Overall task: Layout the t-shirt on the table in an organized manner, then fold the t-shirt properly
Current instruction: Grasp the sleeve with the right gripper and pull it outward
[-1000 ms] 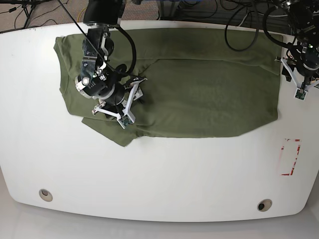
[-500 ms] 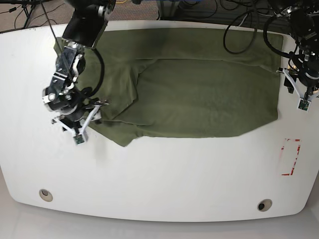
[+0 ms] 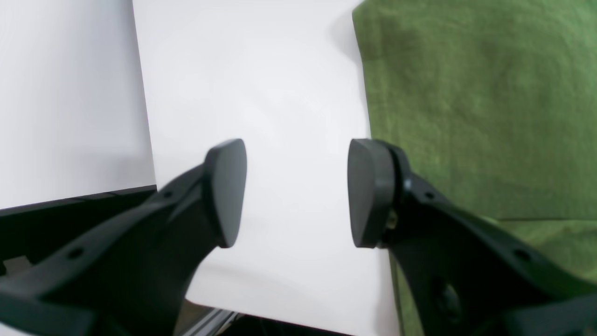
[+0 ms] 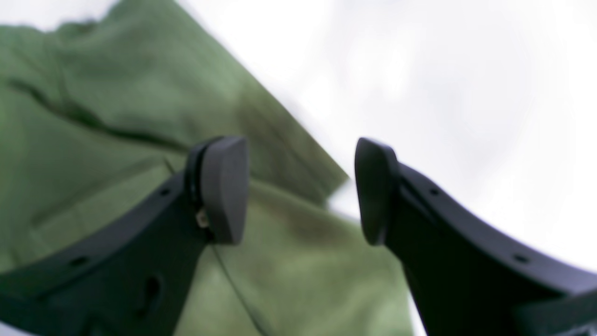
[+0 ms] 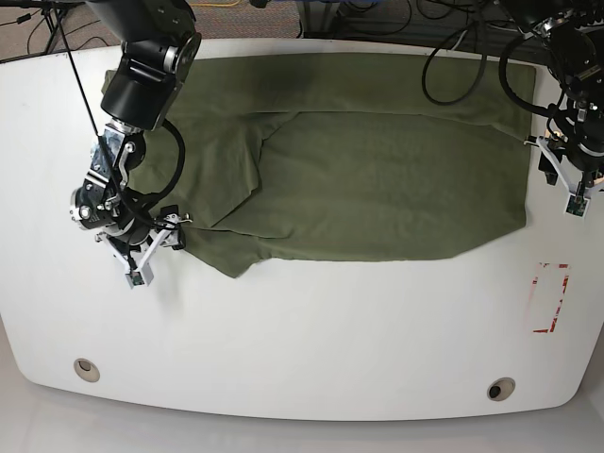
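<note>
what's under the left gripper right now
Under the open left gripper there is only bare white table. The t-shirt edge lies just beside one finger, not between them. The fingers themselves cover part of the table below.

— What lies beyond the far edge of the bench (image 5: 311,359)?
— A brownish floor (image 5: 283,17), carpet by the look of it, with black cables (image 5: 38,28) strewn across it.
— And the light?
— Even and bright from overhead; soft shine on the glossy white top, faint shadows.
</note>
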